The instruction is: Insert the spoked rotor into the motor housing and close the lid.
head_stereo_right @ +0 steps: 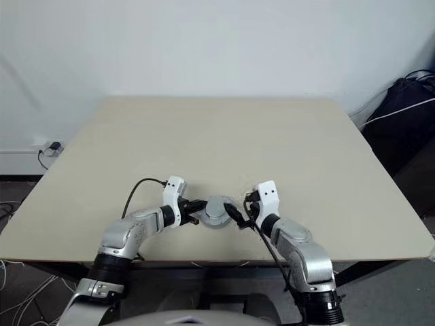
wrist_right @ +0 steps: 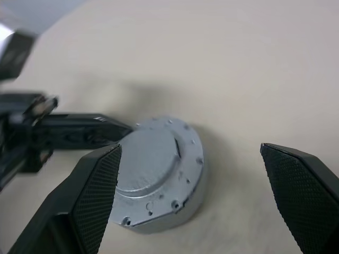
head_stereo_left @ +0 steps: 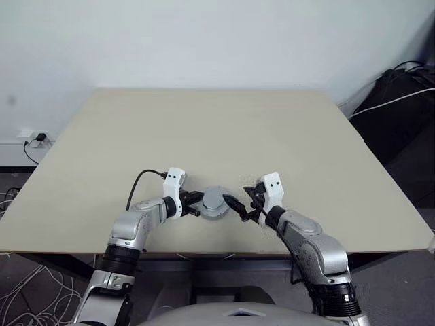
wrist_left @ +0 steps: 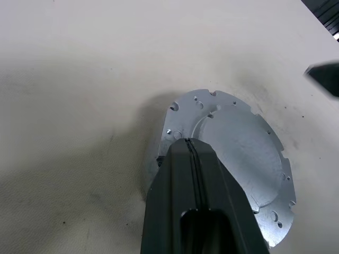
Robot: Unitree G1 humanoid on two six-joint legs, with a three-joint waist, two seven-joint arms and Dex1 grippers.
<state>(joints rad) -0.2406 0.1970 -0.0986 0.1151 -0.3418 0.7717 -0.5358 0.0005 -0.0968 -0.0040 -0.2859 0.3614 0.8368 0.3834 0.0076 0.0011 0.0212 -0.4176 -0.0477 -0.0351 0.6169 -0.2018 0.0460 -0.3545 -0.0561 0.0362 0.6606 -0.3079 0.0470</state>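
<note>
Your lid [wrist_right: 153,174] is sitting on the motor housing, near the bench [head_stereo_left: 217,129] front edge.
It is looking hard, heavy and slippery, so you are best gripping its notched rim; left end effector [wrist_left: 189,145] is pressing on it shut, empty; right end effector [wrist_right: 193,196] is gaping wide, empty.

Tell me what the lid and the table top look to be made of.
The lid: seemingly metal, perhaps cast or machined aluminium, with a matte light-grey finish. The signs are its dull silvery sheen, crisp notched rim and small drilled holes.

The table top: probably laminate or coated board, though the look leaves it open. It is a smooth, uniform beige surface with no visible grain and a soft, low gloss.
</note>
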